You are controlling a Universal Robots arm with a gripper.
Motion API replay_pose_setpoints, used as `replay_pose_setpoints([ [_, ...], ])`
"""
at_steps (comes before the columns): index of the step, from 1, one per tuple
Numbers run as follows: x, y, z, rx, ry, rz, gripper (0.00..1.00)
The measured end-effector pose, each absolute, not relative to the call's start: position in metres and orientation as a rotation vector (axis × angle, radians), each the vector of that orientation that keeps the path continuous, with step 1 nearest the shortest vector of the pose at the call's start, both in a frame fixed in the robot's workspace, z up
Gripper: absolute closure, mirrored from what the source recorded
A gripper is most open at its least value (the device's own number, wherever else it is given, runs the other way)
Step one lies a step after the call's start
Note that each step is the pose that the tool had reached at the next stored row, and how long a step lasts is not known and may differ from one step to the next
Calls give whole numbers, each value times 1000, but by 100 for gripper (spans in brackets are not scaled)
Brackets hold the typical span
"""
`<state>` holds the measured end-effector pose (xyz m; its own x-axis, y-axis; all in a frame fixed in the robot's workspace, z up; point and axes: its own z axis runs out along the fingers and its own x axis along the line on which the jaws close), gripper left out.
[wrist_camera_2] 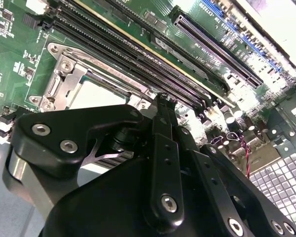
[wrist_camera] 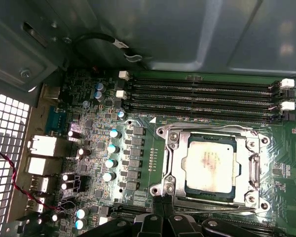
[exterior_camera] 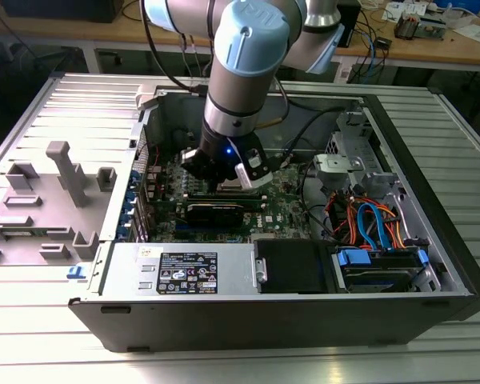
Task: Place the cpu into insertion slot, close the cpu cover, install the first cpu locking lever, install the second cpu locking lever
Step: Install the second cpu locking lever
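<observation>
Dull silver-grey metal: the cpu (wrist_camera: 209, 164), lying flat in the insertion slot (wrist_camera: 170, 163) on the green circuit board (wrist_camera: 143, 173), seen through the window of the cpu cover (wrist_camera: 247, 163), which lies closed down over the socket as a thin silver frame with screw heads at its corners. Directly ahead of the gripper (wrist_camera: 163, 203) in the first wrist view, with the black fingertips drawn together into one narrow point just beside the socket's near edge, next to a thin silver locking lever (wrist_camera: 212, 205) running along that edge. In the second wrist view, same gripper (wrist_camera_2: 164, 101) pressed together at the tip, touching or nearly touching the socket's metal rim (wrist_camera_2: 64, 64); nothing is pinched between the tips. Beyond the socket from the gripper, four long black memory slots (wrist_camera: 202, 96) in parallel rows. Off to one side of the tool, rows of small round capacitors (wrist_camera: 111, 148), rear ports (wrist_camera: 42, 145) and a perforated metal panel (wrist_camera: 5, 148) with a red-and-black wire (wrist_camera: 15, 190). In the exterior view, grey-and-blue arm (exterior_camera: 244, 64) reaching down into an open computer case (exterior_camera: 248, 308), gripper (exterior_camera: 220, 186) low over the board, bundled blue and orange cables (exterior_camera: 368, 224) well apart toward the exterior view's right, grey plastic fixtures (exterior_camera: 64, 172) outside the case toward the exterior view's left.
</observation>
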<state>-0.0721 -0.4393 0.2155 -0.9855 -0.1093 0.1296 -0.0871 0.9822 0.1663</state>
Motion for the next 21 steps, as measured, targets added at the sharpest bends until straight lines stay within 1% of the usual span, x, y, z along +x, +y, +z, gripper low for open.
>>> replay_pose_setpoints([
  [17,-84,-440,210,159,-3035,-269,89],
  [19,-84,-443,209,159,-3035,-277,89],
  [21,-85,-443,209,160,-3034,-300,89],
])
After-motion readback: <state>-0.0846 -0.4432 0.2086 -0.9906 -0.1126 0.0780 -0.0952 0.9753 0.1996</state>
